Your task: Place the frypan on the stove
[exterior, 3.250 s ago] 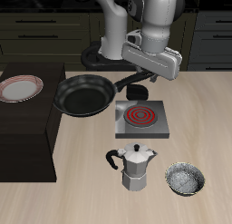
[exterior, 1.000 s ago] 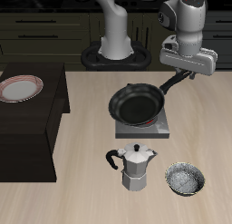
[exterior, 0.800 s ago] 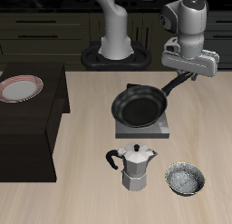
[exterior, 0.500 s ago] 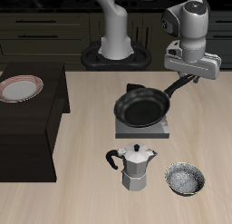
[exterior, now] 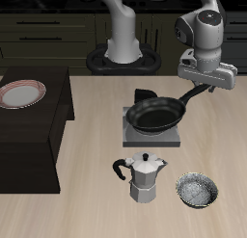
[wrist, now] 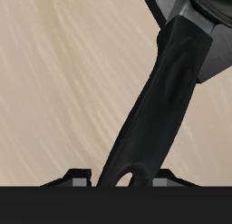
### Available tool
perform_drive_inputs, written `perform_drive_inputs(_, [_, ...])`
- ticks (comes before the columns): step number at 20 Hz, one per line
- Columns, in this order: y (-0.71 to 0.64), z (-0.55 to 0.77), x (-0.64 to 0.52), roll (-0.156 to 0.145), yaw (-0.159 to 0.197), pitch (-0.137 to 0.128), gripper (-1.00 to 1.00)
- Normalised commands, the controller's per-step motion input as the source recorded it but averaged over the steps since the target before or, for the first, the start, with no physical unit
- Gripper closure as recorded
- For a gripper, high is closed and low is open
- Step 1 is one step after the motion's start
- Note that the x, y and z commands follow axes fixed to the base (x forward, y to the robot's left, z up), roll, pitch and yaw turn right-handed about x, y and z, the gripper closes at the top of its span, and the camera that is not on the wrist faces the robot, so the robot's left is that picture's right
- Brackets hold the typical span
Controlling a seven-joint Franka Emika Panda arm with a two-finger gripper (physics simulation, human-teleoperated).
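The two-finger gripper (exterior: 206, 79) is clamping the long dark grey handle of the round black frypan (exterior: 156, 114) — hovering over the flat grey stove (exterior: 151, 134). Releasing off-centre risks the pan tipping off the stove.

The handle (wrist: 161, 101) of the frypan (wrist: 210, 4) runs from about six o'clock up toward one o'clock, dark and glossy, broadening midway before it meets the black pan body. Its near end sits between the two fingers (wrist: 80, 178) of the gripper (wrist: 122, 180). Behind it lies pale wood-grain table (wrist: 63, 82).
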Motion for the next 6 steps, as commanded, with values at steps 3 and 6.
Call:
perform_drive_inputs(3, [-0.05, 0.06, -0.07, -0.01, 0.044, -0.009, -1.0])
perform_drive_inputs(6, [0.0, 0.17, -0.12, 0.022, 0.024, -0.058, -1.0])
